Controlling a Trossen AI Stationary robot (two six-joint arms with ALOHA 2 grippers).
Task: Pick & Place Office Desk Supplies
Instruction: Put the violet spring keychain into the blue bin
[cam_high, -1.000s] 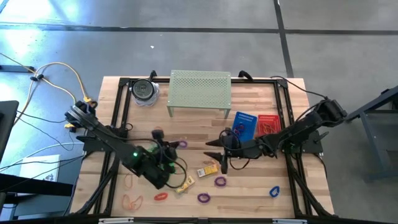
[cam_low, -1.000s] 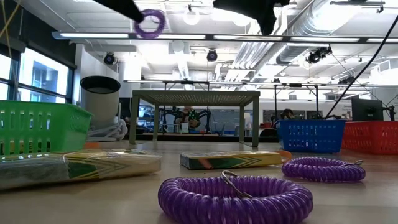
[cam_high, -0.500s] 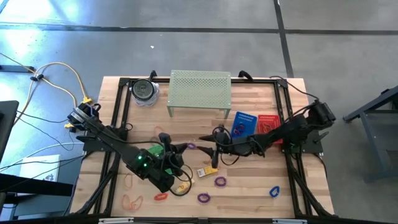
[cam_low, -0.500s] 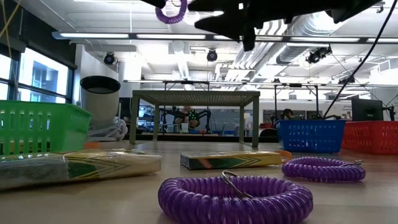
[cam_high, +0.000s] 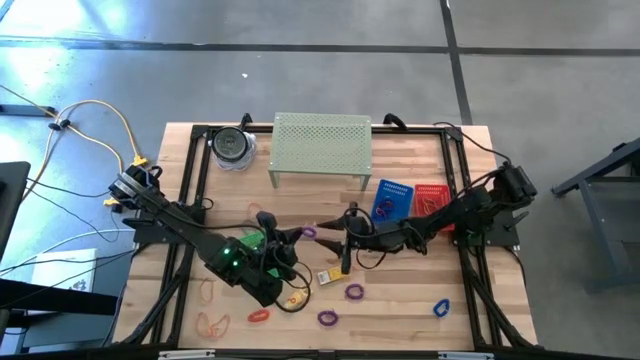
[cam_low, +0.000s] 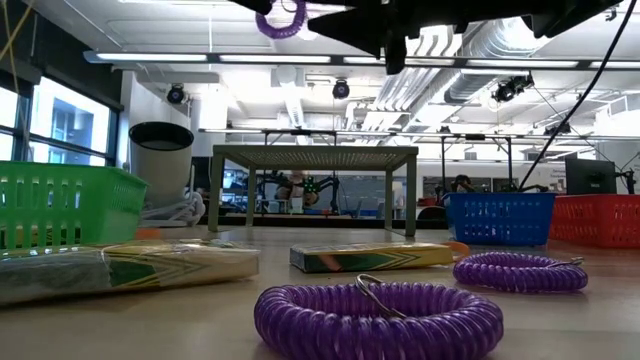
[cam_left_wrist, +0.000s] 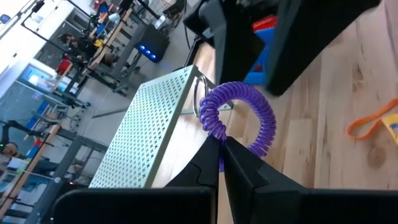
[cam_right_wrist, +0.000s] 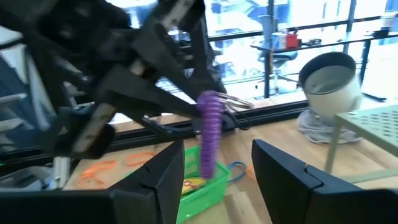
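Left gripper (cam_high: 296, 235) raised above the middle of the table (cam_high: 400, 300), jaws pressed together on a purple coil loop (cam_high: 309, 232). In the left wrist view the loop (cam_left_wrist: 239, 115) stands up from the closed fingertips (cam_left_wrist: 214, 152), with a thin metal ring at one end. Low view shows the same loop (cam_low: 283, 20) hanging high over the table, clear of everything below.

Right gripper (cam_high: 330, 229) faces the left one, just beside the held loop, also lifted off the table. Its jaws stand spread and hold nothing; the right wrist view shows the loop (cam_right_wrist: 211, 134) hanging ahead of the gap between the two dark fingers (cam_right_wrist: 165, 180), not touching either.

Pale-green perforated shelf (cam_high: 321, 145) stands at the far side of the table. A round dark-and-white container (cam_high: 232, 146) sits beside it, near the far left corner. Blue basket (cam_high: 393, 200) and red basket (cam_high: 431, 198) sit side by side to the right of the shelf, under the right arm. A green basket (cam_low: 60, 205) shows at the left of the low view.

Still on the table: a yellow packet (cam_high: 331, 273) below the right gripper, another yellow packet (cam_high: 297, 295) by the left arm, purple loops (cam_high: 354, 292) and (cam_high: 327, 318) toward the near edge, a blue loop (cam_high: 441, 307) near the right, a red loop (cam_high: 258, 316), and orange loops (cam_high: 212, 323) at the near left corner.
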